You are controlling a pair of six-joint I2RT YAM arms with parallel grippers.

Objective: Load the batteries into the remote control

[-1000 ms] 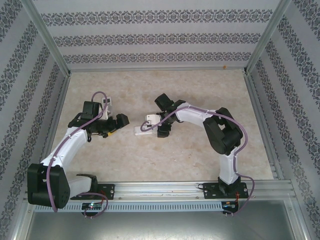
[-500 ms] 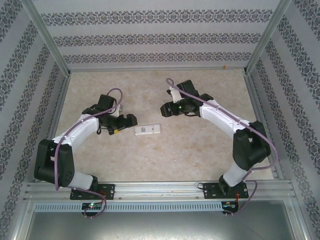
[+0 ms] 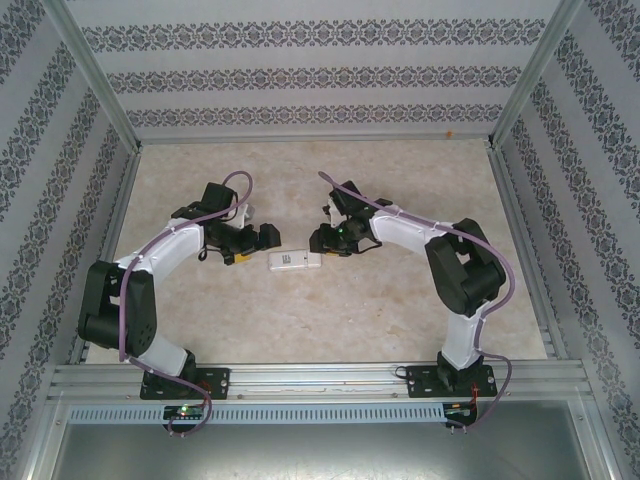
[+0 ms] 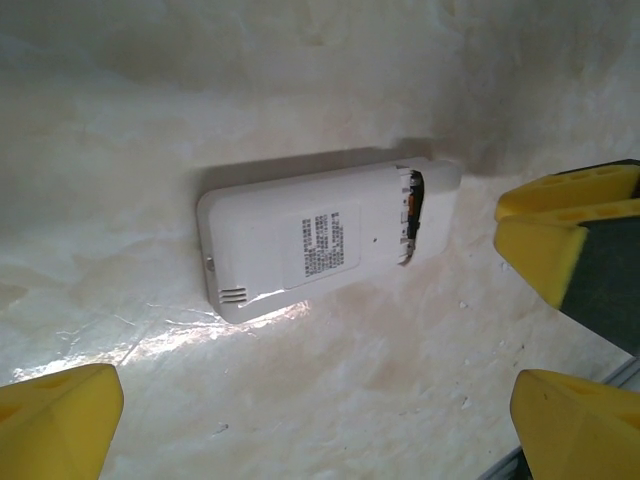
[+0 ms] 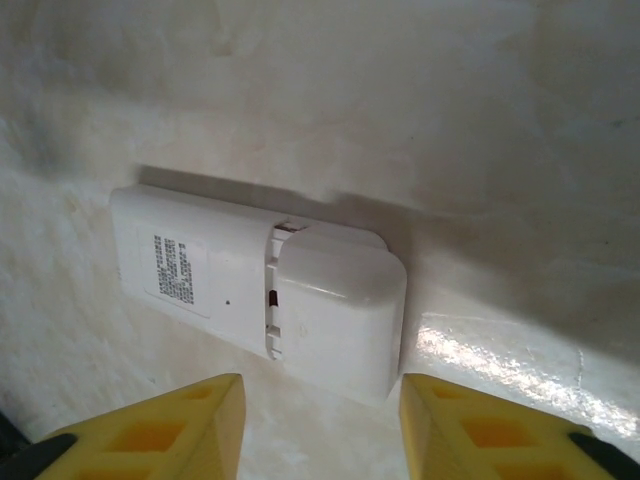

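The white remote control (image 3: 295, 261) lies back side up in the middle of the table, its battery cover (image 5: 340, 310) slid partly off the right end. A dark, coppery sliver (image 4: 411, 205) shows in the gap beside the cover; the batteries are otherwise hidden. My left gripper (image 3: 262, 240) hovers just left of the remote, wide open, its yellow fingertips (image 4: 55, 420) short of the remote's near side. At the remote's cover end my right gripper (image 3: 318, 240) is open and holds nothing, its yellow fingertips (image 5: 150, 430) in front of the cover (image 4: 430, 195).
The right gripper's yellow fingers (image 4: 570, 230) show close to the remote's cover end in the left wrist view. Patterned walls with metal frame posts (image 3: 100, 90) enclose the marbled table (image 3: 400, 310). A metal rail (image 3: 320, 380) carrying both arm bases runs along the near edge.
The right gripper lifted away from the remote, then came back to its cover end with narrower jaws. The left arm reached closer to the remote's left side. The remote stayed about where it was.
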